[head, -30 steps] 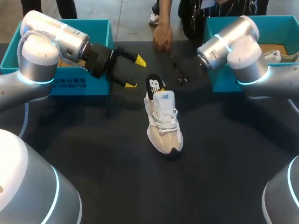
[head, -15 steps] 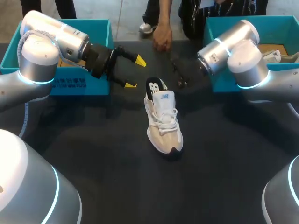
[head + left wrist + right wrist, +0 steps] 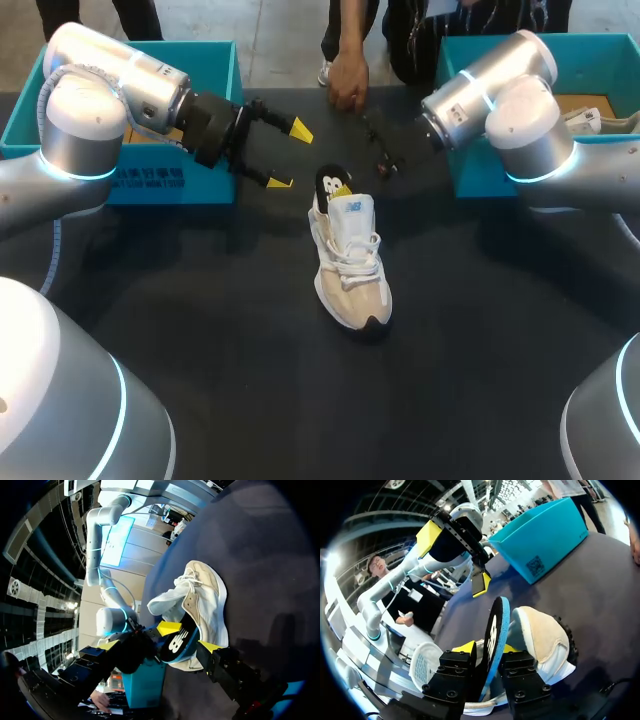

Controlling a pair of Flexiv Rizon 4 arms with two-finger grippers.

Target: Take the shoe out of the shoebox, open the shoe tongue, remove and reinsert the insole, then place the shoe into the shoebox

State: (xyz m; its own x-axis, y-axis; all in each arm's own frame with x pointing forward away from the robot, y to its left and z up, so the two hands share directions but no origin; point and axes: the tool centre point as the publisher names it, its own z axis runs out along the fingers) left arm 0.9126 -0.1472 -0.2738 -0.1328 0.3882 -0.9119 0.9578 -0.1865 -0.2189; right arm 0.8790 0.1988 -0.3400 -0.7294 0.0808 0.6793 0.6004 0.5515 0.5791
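Both right jaws are part open around the insole (image 3: 495, 630) upright in the shoe (image 3: 350, 280); guide it lengthwise, gently; left jaws hang open.

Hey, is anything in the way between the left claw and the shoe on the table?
Nothing visible. Only bare table lies between the open left claw and the shoe; the insole sticking up from its heel is between the right claw's part-open fingers.
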